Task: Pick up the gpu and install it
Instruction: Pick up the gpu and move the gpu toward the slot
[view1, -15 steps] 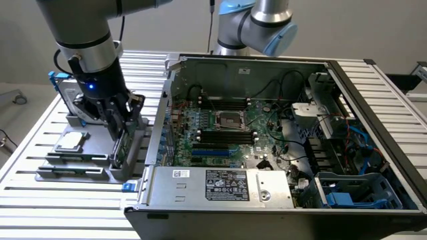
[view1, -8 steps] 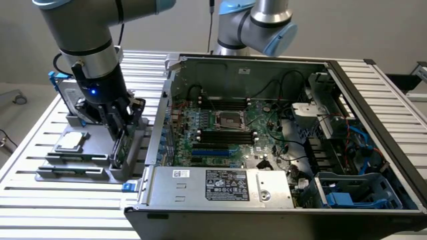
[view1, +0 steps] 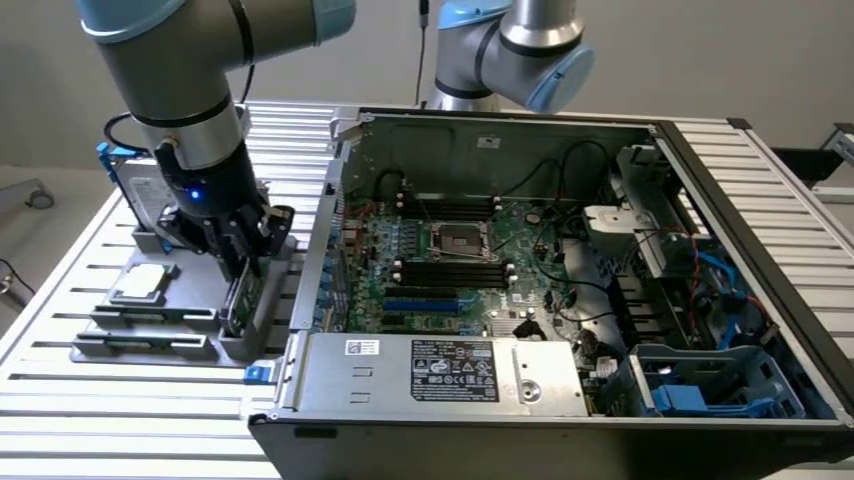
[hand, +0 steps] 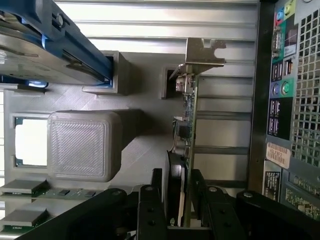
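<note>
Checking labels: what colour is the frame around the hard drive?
The hard drive frame is blue; it shows best in the wrist view.

No print legible anywhere. Black rating label (view1: 455, 370) on the power supply cover (view1: 334, 385): rows of marks and fine print, too small to read. Small sticker (view1: 362, 347) beside it, likewise. Pale sticker (hand: 278, 154) and dark sticker (hand: 271, 182) on the case's rear panel (hand: 305, 125): blurred, unreadable.
</note>
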